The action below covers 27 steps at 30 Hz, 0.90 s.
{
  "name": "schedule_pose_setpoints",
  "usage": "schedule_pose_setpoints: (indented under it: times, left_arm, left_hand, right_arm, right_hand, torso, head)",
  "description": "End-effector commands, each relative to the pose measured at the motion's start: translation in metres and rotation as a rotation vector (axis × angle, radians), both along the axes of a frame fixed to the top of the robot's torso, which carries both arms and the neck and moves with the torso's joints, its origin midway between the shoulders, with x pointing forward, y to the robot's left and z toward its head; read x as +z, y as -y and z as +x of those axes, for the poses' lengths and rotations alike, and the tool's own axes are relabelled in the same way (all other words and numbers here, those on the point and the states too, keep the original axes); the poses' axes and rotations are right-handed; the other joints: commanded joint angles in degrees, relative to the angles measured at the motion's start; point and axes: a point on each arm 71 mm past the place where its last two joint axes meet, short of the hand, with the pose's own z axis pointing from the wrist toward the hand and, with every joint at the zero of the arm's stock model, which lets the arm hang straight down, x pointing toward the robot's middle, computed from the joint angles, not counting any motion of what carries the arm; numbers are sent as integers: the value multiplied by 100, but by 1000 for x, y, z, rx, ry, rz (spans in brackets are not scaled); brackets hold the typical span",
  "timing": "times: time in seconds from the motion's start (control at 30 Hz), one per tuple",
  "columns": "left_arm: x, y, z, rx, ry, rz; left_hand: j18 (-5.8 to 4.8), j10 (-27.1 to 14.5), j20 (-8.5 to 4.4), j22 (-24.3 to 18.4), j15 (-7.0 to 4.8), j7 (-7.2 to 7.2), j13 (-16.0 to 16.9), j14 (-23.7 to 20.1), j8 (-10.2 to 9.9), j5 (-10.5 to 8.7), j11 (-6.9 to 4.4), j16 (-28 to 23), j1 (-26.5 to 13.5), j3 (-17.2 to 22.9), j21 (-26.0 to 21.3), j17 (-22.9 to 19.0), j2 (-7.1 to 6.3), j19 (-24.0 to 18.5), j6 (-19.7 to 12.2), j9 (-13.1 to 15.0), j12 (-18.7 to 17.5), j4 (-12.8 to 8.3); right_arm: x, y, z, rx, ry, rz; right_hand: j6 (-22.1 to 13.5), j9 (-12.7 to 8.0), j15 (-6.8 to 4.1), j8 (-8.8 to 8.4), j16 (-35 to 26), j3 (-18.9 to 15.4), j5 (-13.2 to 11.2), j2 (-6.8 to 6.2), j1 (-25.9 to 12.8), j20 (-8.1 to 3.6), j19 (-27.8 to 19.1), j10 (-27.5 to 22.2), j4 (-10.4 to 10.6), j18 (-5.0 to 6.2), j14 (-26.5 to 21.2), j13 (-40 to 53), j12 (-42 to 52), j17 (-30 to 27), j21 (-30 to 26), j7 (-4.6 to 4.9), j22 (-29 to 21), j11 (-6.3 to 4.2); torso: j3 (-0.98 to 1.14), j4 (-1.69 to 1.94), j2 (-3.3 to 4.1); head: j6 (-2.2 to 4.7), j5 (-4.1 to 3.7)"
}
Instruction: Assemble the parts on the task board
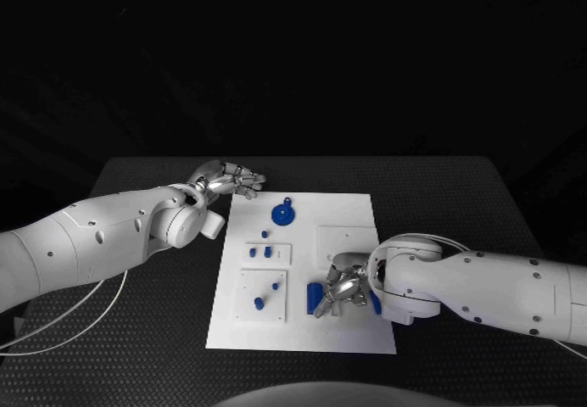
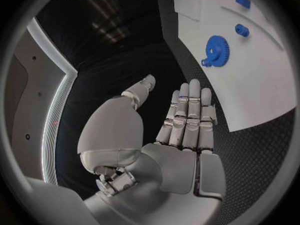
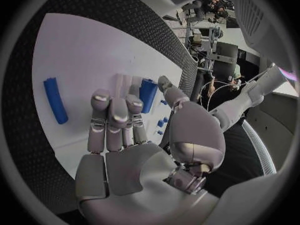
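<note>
Right hand (image 1: 343, 290) hovers empty, fingers apart, above the task board (image 1: 349, 208); left hand (image 1: 229, 180) open at ten o'clock.

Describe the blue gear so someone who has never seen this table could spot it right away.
Find the white task board in the middle of the black table. Near its far edge, close to the left hand, lies the blue gear: round and toothed, unlike the small pegs and bars nearer the robot.

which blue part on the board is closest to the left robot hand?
The blue gear near the task board's far edge. It's round and toothed, and sits just beside the left robot hand; the other blue parts are small pegs and bars farther down.
</note>
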Motion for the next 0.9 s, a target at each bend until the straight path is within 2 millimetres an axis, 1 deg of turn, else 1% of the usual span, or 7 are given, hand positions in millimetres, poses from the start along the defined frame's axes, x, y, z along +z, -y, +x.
schedule_pose_setpoints:
  times: [0.03, 0.17, 0.37, 0.4, 0.47, 0.53, 0.9]
  left_arm:
    - [1, 3, 0, -17, 5, -4]
    - [1, 2, 0, -15, 5, -3]
    - [1, 2, -1, -15, 4, -3]
    - [1, 2, -1, -16, 4, -3]
    - [1, 2, -1, -16, 4, -3]
    - [1, 2, -1, -16, 3, -3]
    - [1, 2, -1, -18, 0, -3]
  left_hand:
    - [68, -4, 3, 126, 25, 13, -9, 9, 6, -27, 20, -30, -6, 4, -17, 10, -37, -43, -46, -7, 18, 27]
    - [68, -3, 3, 126, 25, 13, -9, 10, 7, -28, 20, -31, -6, 4, -16, 12, -37, -43, -46, -7, 18, 29]
    - [68, -3, 4, 126, 26, 13, -10, 11, 8, -27, 20, -34, -10, 2, -16, 17, -32, -42, -46, -7, 18, 36]
    - [68, -2, 4, 126, 26, 13, -10, 11, 9, -28, 21, -35, -12, 2, -15, 18, -30, -42, -46, -7, 18, 39]
    - [67, -2, 4, 125, 26, 13, -10, 12, 9, -28, 21, -36, -14, 1, -15, 19, -29, -42, -46, -7, 18, 42]
    - [67, -2, 4, 125, 26, 13, -10, 12, 9, -28, 21, -36, -15, 1, -15, 20, -29, -42, -46, -7, 18, 43]
    - [67, 1, 5, 125, 27, 12, -11, 13, 12, -28, 20, -41, -23, -1, -16, 26, -23, -43, -44, -6, 20, 56]
  right_arm:
    - [-3, -1, -3, 50, -3, -27]
    - [-2, -2, -3, 49, 16, -31]
    - [-1, -1, -1, 32, 35, -31]
    - [-1, -1, -1, 31, 36, -32]
    - [-1, -1, 0, 27, 37, -32]
    - [-1, -1, -1, 29, 36, -34]
    - [-2, 0, -1, 36, 25, -35]
  right_hand:
    - [1, 6, 9, -41, -32, -3, -2, 21, 65, 9, -16, -36, -44, 168, -50, 5, 21, -10, -20, 21, -7, 0]
    - [2, 6, 10, -43, -25, -12, -2, 22, 69, 13, -16, -36, -55, 168, -46, 4, 21, -6, -21, 22, -10, 1]
    - [54, 9, 7, -32, 3, 40, 2, 207, 68, 26, 18, -4, 15, 168, -12, -1, 31, 3, -21, 12, -30, -8]
    - [79, 8, 5, -26, 11, 109, 1, 313, 42, 30, 35, 12, 112, 168, 3, -6, 33, 4, -24, 6, -41, -14]
    - [113, -7, -5, -39, 20, 472, -5, 258, 130, 33, 77, 50, 343, 168, 32, -23, 31, -9, -27, -5, -67, -24]
    - [143, -15, -9, -43, 31, 736, -4, 347, 126, 38, 86, 67, 531, 168, 52, -32, 28, -10, -32, -13, -81, -31]
    - [206, -65, 6, -81, 53, 1130, 290, 536, -47, 78, 85, 99, 681, 168, 88, -46, 31, -29, 16, -13, -66, -27]
  torso:
    - [-6, -2, 3]
    - [-4, 2, 2]
    - [-6, 5, 4]
    - [-7, 5, 3]
    - [-10, 3, 1]
    - [-9, 5, 3]
    - [-5, 4, 3]
  head:
    - [-8, -6]
    - [-13, -7]
    - [-19, -7]
    - [-20, -7]
    - [-25, -11]
    - [-30, -5]
    - [-35, -5]
